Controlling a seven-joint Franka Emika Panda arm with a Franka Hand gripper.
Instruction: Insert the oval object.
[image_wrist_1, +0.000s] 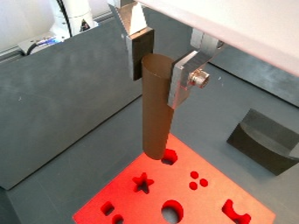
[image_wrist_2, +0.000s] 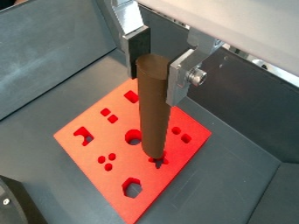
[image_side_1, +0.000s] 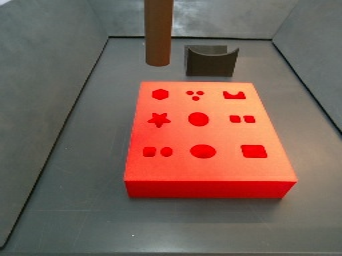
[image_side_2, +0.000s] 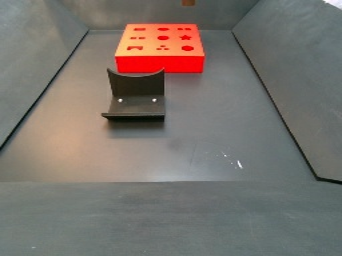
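My gripper is shut on the top of the oval object, a long dark-brown peg that hangs upright; both wrist views show this. In a side view the peg comes down from the upper edge, its lower end in the air above the far left of the red block; the gripper itself is out of that view. The red block has several shaped holes in its top, among them an oval hole in the near row. From the wrist, the peg's tip lines up near a small hole.
A dark grey curved block stands on the floor behind the red block; it shows nearer in a side view and in a wrist view. Grey sloping walls enclose the floor on all sides.
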